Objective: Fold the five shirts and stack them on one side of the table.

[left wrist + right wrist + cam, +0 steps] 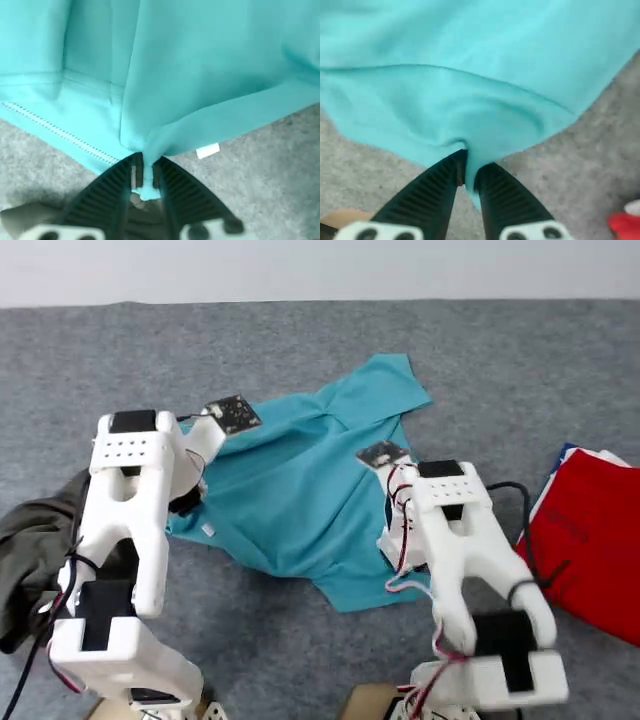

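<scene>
A teal shirt (300, 490) lies rumpled in the middle of the grey table. My left gripper (144, 176) is shut on the shirt's edge (145, 150) near a small white tag (207, 150); in the high view this arm stands at the shirt's left side. My right gripper (468, 176) is shut on a pinch of the teal shirt (470, 115) at its lower right edge. The cloth (385, 585) rises in a fold toward each pair of black ribbed fingers (437, 190).
A dark olive shirt (30, 540) is heaped at the table's left edge. A folded red shirt (590, 530), on something blue and white, lies at the right. Bare grey felt (270, 640) stretches in front of the teal shirt and behind it.
</scene>
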